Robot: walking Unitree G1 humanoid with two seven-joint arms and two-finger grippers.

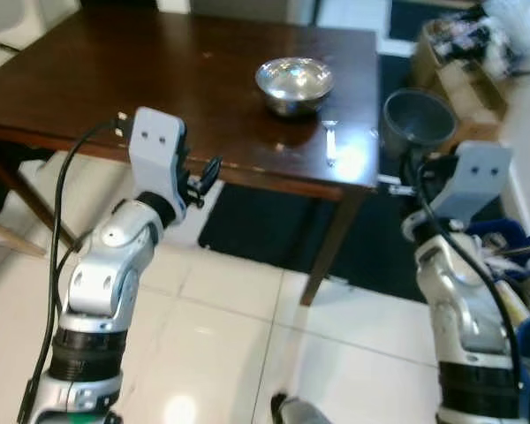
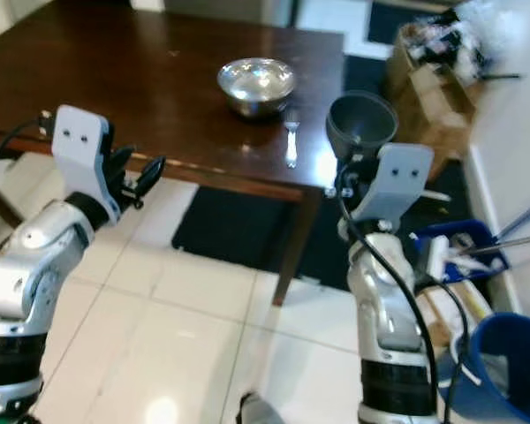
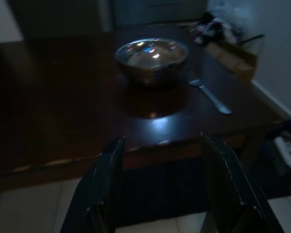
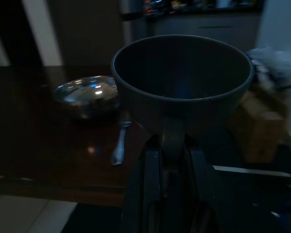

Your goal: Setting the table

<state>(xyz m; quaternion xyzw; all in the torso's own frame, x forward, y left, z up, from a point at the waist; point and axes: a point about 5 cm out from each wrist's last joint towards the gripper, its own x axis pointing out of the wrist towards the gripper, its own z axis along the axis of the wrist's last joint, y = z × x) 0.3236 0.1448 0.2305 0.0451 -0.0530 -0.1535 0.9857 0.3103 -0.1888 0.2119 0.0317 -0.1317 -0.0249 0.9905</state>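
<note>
A dark grey round cup [image 2: 362, 124] is held upright by its handle, clamped in the right gripper [image 4: 170, 154] just off the corner of the dark wooden table [image 1: 141, 79]. On the table, a shiny steel bowl [image 1: 294, 84] is set beside a silver fork [image 2: 291, 137]. The left gripper [image 3: 164, 182] is held at the near edge, fingers apart.

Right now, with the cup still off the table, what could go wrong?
1. The right end effector holds the dark cup by its handle alone, out past the table edge; a slip likely drops it to the floor.
2. The fork lies beside the steel bowl near that corner; a careless placement could knock it.
</note>
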